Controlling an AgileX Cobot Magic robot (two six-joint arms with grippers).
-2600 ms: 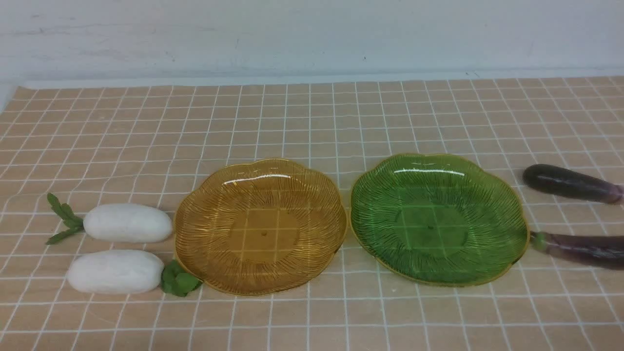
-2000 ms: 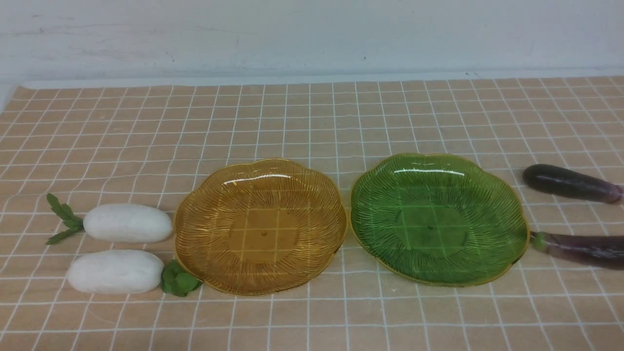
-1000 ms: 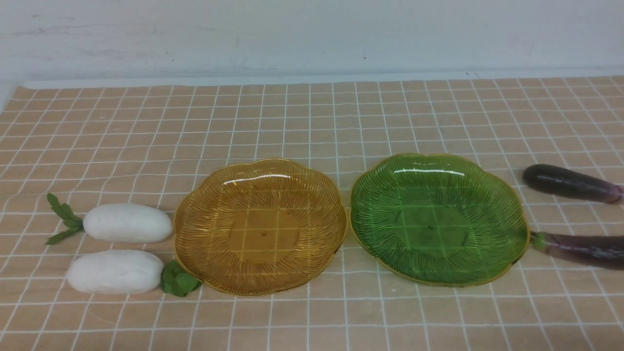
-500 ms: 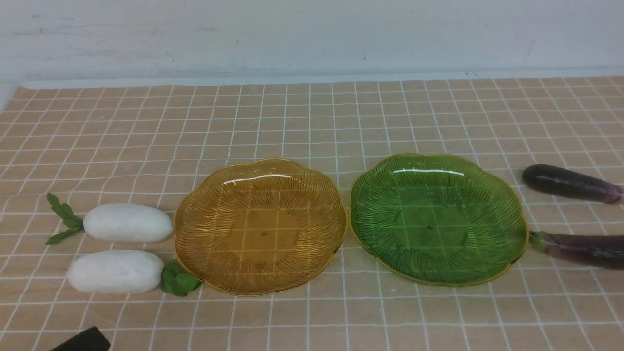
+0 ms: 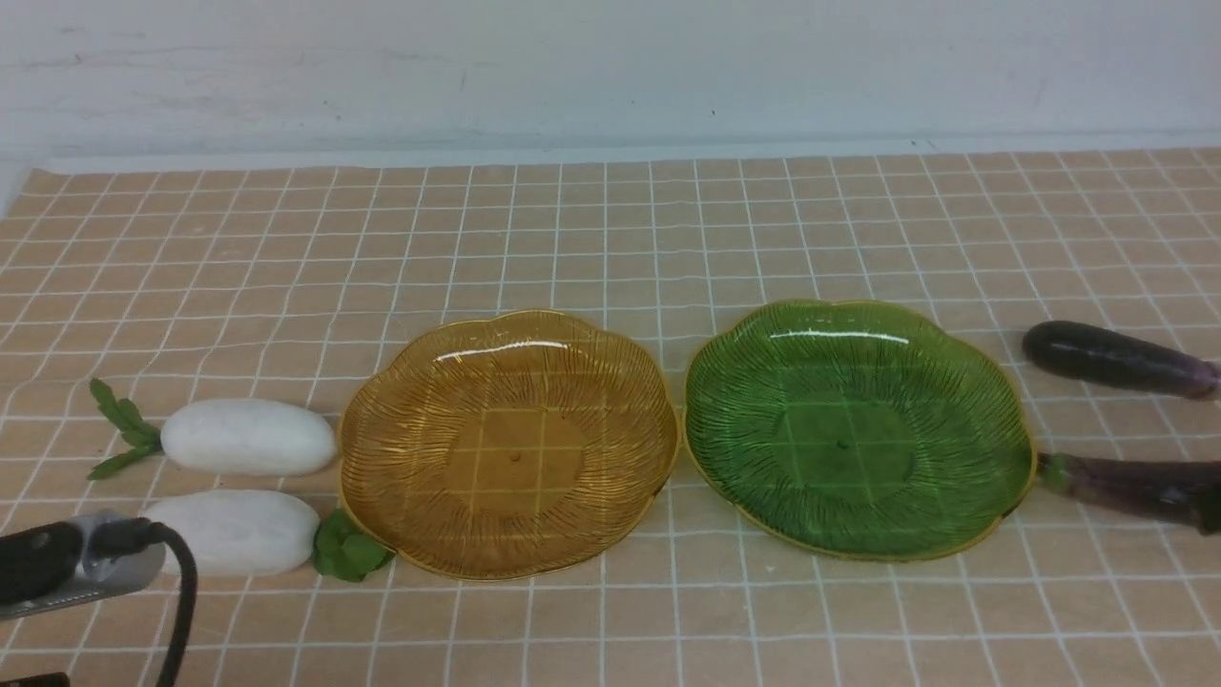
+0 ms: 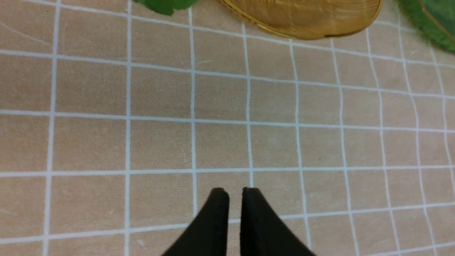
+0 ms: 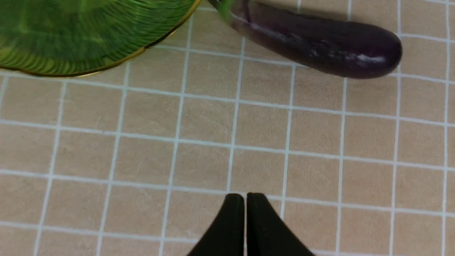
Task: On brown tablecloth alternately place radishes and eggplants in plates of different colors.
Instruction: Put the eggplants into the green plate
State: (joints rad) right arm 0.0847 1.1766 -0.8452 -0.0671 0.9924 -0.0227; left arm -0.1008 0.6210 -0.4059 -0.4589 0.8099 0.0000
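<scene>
On the brown tablecloth (image 5: 610,239) lie two white radishes, one farther (image 5: 248,437) and one nearer (image 5: 238,530), left of the empty amber plate (image 5: 510,444). The empty green plate (image 5: 858,429) sits to its right. Two purple eggplants lie right of it, one farther (image 5: 1111,361) and one nearer (image 5: 1126,482). My left gripper (image 6: 234,192) is shut and empty over bare cloth, short of the amber plate's rim (image 6: 305,17) and the radish leaves (image 6: 163,4). My right gripper (image 7: 245,197) is shut and empty, short of the near eggplant (image 7: 320,46) and the green plate (image 7: 81,32).
My left arm's wrist (image 5: 57,563) with a black cable covers the near radish's left end at the lower left. A pale wall stands behind the cloth's far edge. Bare cloth lies behind and in front of the plates.
My left arm has come into the front view from the lower left and now overlaps the near radish's left end. Radishes, eggplants and plates have not moved.
</scene>
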